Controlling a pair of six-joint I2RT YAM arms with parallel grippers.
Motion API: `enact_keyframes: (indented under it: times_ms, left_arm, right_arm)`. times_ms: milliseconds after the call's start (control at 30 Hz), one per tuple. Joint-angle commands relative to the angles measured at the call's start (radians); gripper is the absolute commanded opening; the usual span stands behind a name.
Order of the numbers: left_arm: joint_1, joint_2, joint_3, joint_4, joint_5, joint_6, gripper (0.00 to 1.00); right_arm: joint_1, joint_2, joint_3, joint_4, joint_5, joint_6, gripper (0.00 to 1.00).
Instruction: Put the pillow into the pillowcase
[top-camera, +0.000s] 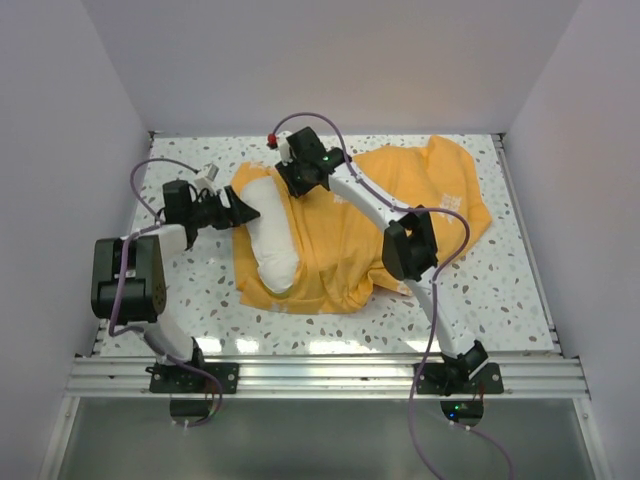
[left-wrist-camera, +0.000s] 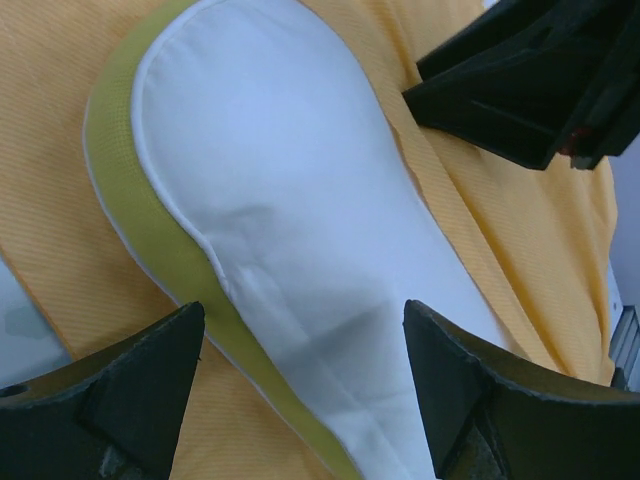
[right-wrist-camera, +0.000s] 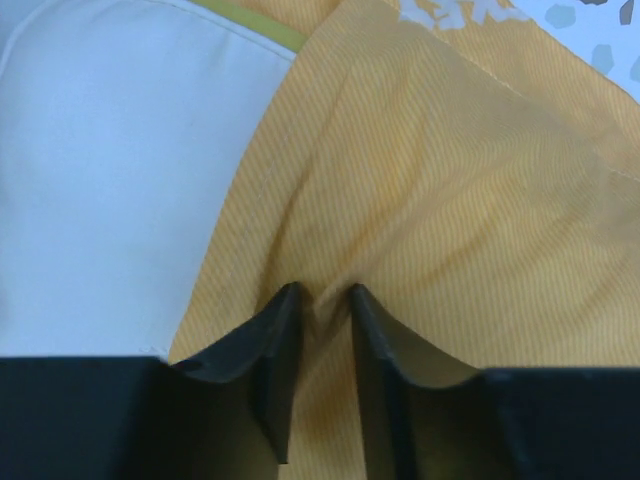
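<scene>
The cream-white pillow (top-camera: 270, 235) with its yellow-green strip (left-wrist-camera: 150, 220) lies on the orange-yellow pillowcase (top-camera: 400, 200), its right side tucked under the case's cloth. My left gripper (top-camera: 245, 213) is open at the pillow's left edge, its fingers either side of the white cushion (left-wrist-camera: 290, 200). My right gripper (top-camera: 300, 180) is shut on a fold of the pillowcase (right-wrist-camera: 420, 200) next to the pillow (right-wrist-camera: 110, 180). Some white print shows on the pillowcase.
The speckled table (top-camera: 510, 290) has white walls on three sides. The aluminium rail (top-camera: 330, 375) with both arm bases runs along the near edge. The right arm (top-camera: 410, 245) reaches across the pillowcase.
</scene>
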Motion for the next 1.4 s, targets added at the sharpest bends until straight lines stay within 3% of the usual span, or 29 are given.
enact_keyframes:
  times_ms: [0, 33, 100, 300, 467, 600, 733, 767, 867, 1100, 1200, 1233, 1367]
  left_arm:
    - [-0.012, 0.080, -0.003, 0.250, 0.007, -0.163, 0.84]
    - [-0.014, 0.122, 0.002, 0.276, 0.018, -0.208, 0.84]
    - [-0.020, 0.156, 0.008, 0.351, 0.030, -0.248, 0.83]
    - [-0.063, 0.234, 0.025, 0.480, 0.066, -0.347, 0.67]
    - [-0.133, 0.245, 0.025, 0.643, 0.144, -0.484, 0.26]
    - [-0.208, 0.272, 0.016, 1.045, 0.175, -0.753, 0.00]
    - [-0.227, 0.384, 0.023, 1.337, 0.162, -1.095, 0.00]
    - [-0.227, 0.400, 0.020, 1.408, 0.162, -1.125, 0.00]
    - [-0.230, 0.400, -0.006, 1.357, 0.159, -1.107, 0.00]
    - [-0.249, 0.447, 0.037, 1.500, 0.190, -1.226, 0.00]
    - [-0.232, 0.409, 0.057, 1.631, 0.205, -1.331, 0.00]
    - [-0.229, 0.392, 0.054, 1.639, 0.224, -1.363, 0.00]
    - [-0.227, 0.279, -0.076, 1.639, 0.279, -1.340, 0.00]
  right_arm:
    - [-0.001, -0.010, 0.047, 0.067, -0.008, 0.011, 0.27]
    - [-0.001, -0.030, 0.044, 0.073, -0.027, 0.010, 0.14]
    - [-0.001, -0.058, 0.022, 0.100, -0.079, 0.017, 0.00]
    - [0.007, -0.144, -0.021, 0.143, -0.226, 0.062, 0.00]
    - [0.038, -0.205, -0.073, 0.172, -0.488, 0.186, 0.00]
    - [0.120, -0.318, -0.186, 0.307, -0.674, 0.348, 0.00]
    - [0.202, -0.466, -0.312, 0.460, -0.700, 0.554, 0.00]
    - [0.203, -0.477, -0.336, 0.478, -0.693, 0.617, 0.00]
    - [0.213, -0.523, -0.389, 0.568, -0.662, 0.709, 0.00]
    - [0.285, -0.563, -0.459, 0.682, -0.613, 0.901, 0.00]
    - [0.224, -0.560, -0.386, 0.576, -0.573, 0.756, 0.00]
    - [0.143, -0.561, -0.362, 0.568, -0.552, 0.722, 0.00]
    - [0.033, -0.601, -0.355, 0.493, -0.502, 0.616, 0.00]
